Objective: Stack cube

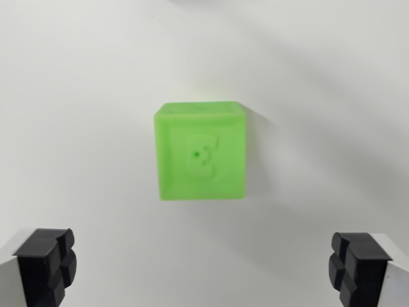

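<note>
We are hovering gripper (203, 272) above green cube (200, 153), jaws spread wide, holding nothing. Cube sitting alone on white table (77, 115), ungrasped. Second cube out of view; pick and stacking both pending.

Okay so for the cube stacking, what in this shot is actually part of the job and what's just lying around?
Part of the job:
- green cube, sitting alone on the white surface
- gripper, open, its fingers apart at the bottom corners

Just lying about:
- nothing else shows; no second cube is in view
</note>
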You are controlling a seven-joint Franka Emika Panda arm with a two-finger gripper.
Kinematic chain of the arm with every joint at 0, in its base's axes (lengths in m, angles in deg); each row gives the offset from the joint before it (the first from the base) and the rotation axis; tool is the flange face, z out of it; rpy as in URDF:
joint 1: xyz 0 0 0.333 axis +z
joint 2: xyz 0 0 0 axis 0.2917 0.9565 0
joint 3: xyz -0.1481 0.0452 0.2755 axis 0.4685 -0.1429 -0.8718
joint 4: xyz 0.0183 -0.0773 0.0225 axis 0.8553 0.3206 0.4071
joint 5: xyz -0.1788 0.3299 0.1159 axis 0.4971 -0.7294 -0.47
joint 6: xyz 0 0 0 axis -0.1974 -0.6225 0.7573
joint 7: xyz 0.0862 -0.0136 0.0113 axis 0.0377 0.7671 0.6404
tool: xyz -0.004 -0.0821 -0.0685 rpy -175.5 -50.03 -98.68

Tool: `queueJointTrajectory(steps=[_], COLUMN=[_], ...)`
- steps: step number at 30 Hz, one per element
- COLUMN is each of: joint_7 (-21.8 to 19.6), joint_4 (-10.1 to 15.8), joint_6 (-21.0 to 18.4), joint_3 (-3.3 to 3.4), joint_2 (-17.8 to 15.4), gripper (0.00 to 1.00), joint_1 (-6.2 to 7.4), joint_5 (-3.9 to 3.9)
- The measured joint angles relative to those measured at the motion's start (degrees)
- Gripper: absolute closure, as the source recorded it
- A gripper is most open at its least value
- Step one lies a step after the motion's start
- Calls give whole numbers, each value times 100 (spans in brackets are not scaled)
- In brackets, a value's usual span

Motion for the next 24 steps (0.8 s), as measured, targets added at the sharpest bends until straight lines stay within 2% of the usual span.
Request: queueJointTrajectory(steps=[5, 13, 17, 24], joint_7=[53, 144, 188, 241], joint_4=[-2, -34, -70, -147], joint_6=[387, 874, 1117, 1435], joint_3=[-8, -41, -73, -150], joint_2=[436, 941, 1226, 1618], gripper=[0, 0, 0, 0], joint_1=[2, -1, -14, -81], joint_5=[-68, -188, -258, -314])
